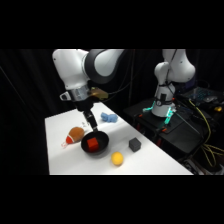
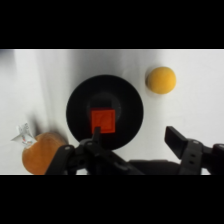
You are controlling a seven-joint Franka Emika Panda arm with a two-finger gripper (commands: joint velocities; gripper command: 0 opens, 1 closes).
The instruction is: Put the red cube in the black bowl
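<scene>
— Red is the little cube, right? Where is it?

— It sits in the middle of the black bowl. You can see it from the side too, the red cube down inside the black bowl on the white table.

— What is the claw doing?

— Its two fingers are spread wide apart. Nothing is between them. One finger pokes up in front of the cube. The other finger is off past the bowl's rim.

— And from the side?

— The gripper hangs well above the bowl's back rim.

— What else is there?

— A yellow ball lies near the bowl, not touching. An orange soft toy lies just beside the bowl. A dark grey block and a blue thing sit on the table too.
</scene>
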